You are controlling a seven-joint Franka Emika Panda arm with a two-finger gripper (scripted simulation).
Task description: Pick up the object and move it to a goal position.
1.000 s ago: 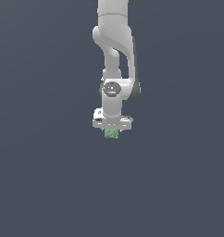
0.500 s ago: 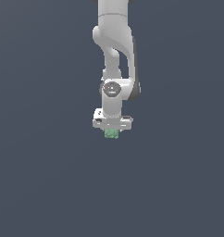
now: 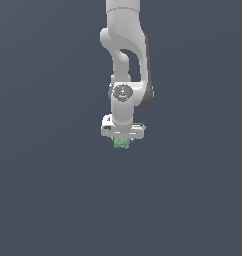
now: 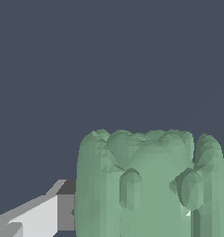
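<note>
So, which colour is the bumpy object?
Pale mint green object; the wrist view shows it best.

The pale green, bumpy object (image 4: 148,185) fills much of the wrist view, with one white, dark-tipped finger (image 4: 44,215) touching its side against plain grey.

A plain, flat, dark slate-grey backdrop (image 3: 43,190) fills the exterior view from edge to edge, evenly lit and unmarked; the same grey surface (image 4: 109,60) spreads across the wrist view.
</note>
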